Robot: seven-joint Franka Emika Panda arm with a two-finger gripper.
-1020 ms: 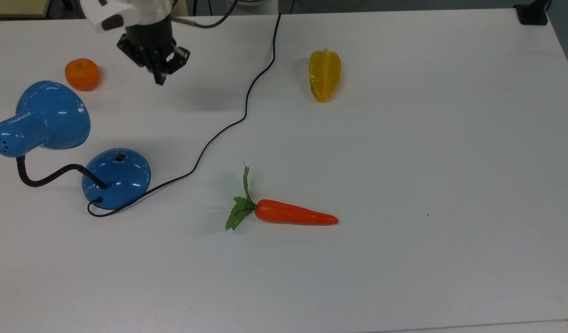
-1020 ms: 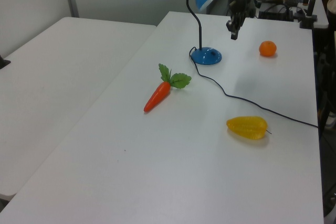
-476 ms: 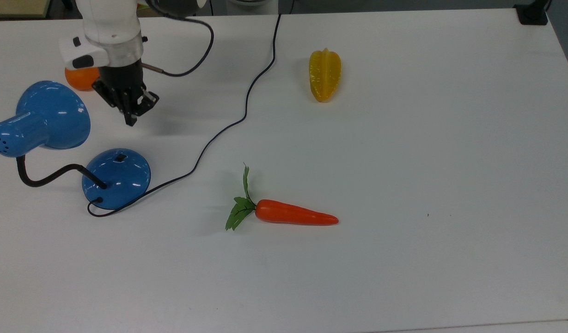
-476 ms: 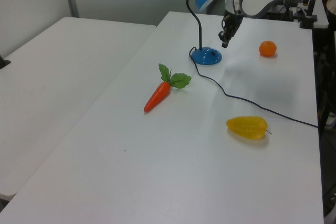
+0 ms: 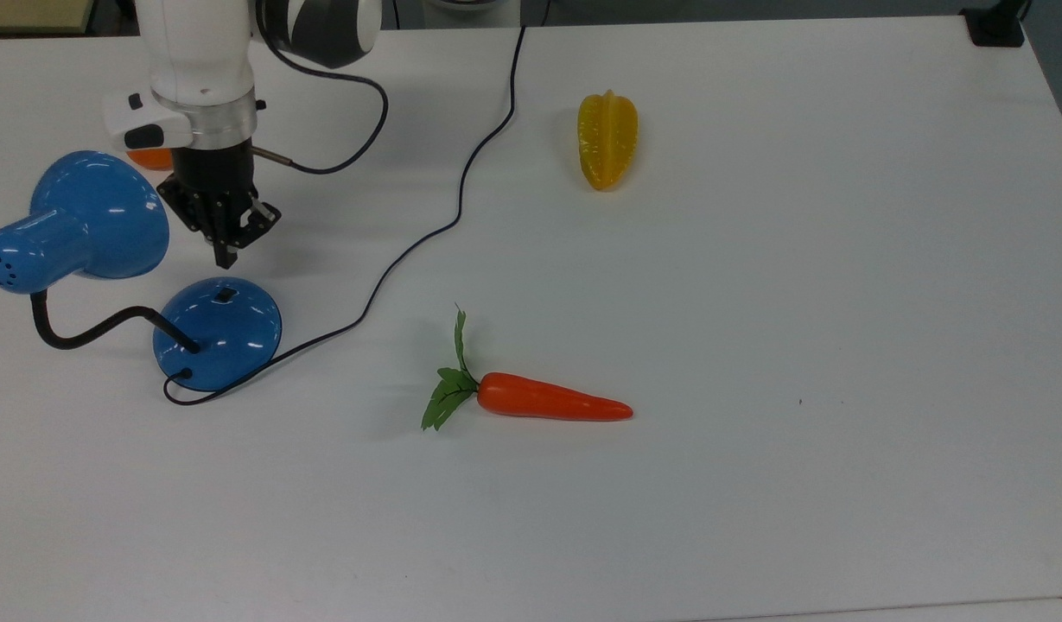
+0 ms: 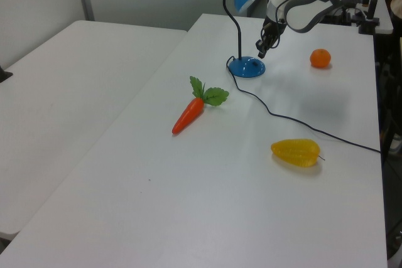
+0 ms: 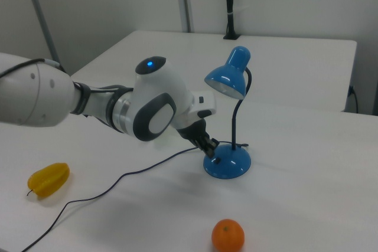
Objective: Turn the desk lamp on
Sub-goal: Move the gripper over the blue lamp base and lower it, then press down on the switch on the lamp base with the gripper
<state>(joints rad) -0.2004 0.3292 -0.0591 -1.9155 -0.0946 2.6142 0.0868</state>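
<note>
End effector (image 5: 225, 257) fingers pressed together, tip just above the lamp (image 5: 217, 333) base, near its switch (image 5: 225, 295). Shade (image 5: 94, 216) beside it on the top view's left; orange (image 6: 320, 58) behind.

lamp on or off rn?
Looks off: the lamp shade shows no glow in the right view, and the gripper hangs just short of the base switch.

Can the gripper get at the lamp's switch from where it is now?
Probably yes. The gripper hangs just beside the switch on the lamp base, with nothing between them; the shade and cord lie off to the sides.
</note>
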